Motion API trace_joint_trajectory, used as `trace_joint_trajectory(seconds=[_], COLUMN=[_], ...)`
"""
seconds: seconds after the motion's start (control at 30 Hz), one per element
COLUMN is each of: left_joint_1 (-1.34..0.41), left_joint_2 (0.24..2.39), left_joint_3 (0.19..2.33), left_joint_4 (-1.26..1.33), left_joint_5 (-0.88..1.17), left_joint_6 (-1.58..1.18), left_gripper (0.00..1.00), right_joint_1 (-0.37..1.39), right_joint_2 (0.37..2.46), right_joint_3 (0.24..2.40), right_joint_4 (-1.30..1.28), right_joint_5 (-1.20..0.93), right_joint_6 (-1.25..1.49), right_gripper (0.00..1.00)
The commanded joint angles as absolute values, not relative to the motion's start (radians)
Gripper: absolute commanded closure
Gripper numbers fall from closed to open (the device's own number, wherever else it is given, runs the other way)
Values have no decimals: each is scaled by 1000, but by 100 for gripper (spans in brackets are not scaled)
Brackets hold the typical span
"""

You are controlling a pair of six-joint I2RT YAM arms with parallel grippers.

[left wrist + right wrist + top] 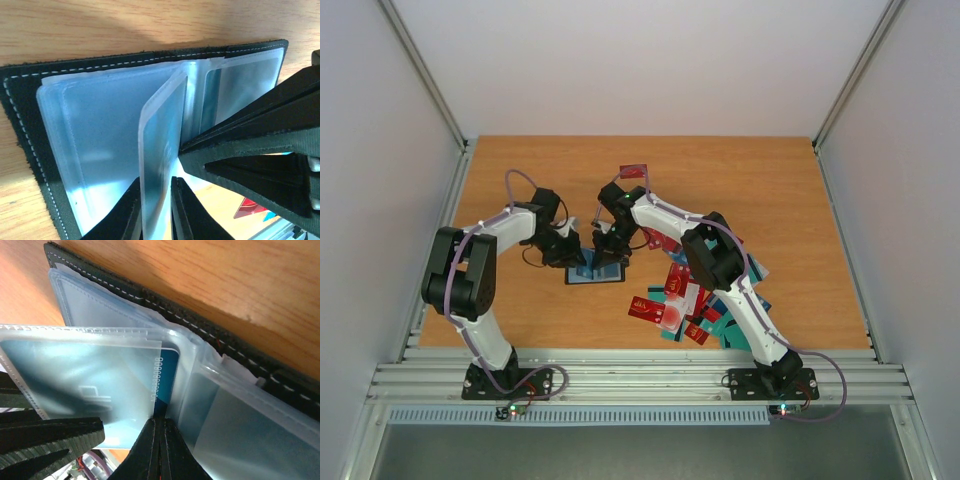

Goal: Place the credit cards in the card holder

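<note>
Left gripper (156,184) is pinching a clear sleeve (162,135) of the open black card holder (595,272), which is lying directly under both tools. Right gripper (159,421), jaws pressed together, is apparently seating a blue card (167,365) just above its tips. Many credit cards (685,300) are waiting loose to the right of it, so most of the job is likely remaining

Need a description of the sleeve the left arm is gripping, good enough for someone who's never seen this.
On the wooden table, a black card holder lies open between the left arm and right arm. Clear plastic sleeves fan from its spine; the upright sleeve is pinched between the left fingers, standing on edge while its neighbours lie flat.
</note>
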State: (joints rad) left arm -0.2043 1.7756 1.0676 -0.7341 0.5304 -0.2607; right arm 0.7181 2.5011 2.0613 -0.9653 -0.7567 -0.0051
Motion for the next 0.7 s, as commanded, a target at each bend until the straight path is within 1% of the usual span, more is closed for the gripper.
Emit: trace_joint_trajectory(seconds=[0.0, 0.07, 0.17, 0.27, 0.37, 0.5, 0.67], left_joint_1=[-210, -210, -210, -210, -210, -204, -174], left_joint_2=[1758, 1757, 1750, 1735, 1721, 1695, 1662], left_joint_3=[1086, 1090, 1092, 1090, 1088, 1089, 1077], left_joint_4=[-752, -757, -767, -776, -780, -795, -807], left_joint_5=[504, 502, 477, 460, 453, 430, 399], left_joint_6=[-252, -249, -243, -237, -235, -232, -224], left_gripper=[84, 82, 74, 69, 60, 49, 37], right_joint_1=[719, 718, 719, 718, 719, 718, 709], right_joint_2=[2490, 2482, 2466, 2445, 2422, 2383, 2323], right_joint_3=[2058, 2057, 2058, 2063, 2069, 2071, 2052], right_joint_4=[-973, -971, -971, -973, -981, -1002, -1045], right_joint_5=[-744, -743, -741, -738, -735, -716, -658], right_joint_6=[-2, -2, -2, -2, -4, -19, -57], right_gripper=[99, 99, 99, 98, 97, 92, 81])
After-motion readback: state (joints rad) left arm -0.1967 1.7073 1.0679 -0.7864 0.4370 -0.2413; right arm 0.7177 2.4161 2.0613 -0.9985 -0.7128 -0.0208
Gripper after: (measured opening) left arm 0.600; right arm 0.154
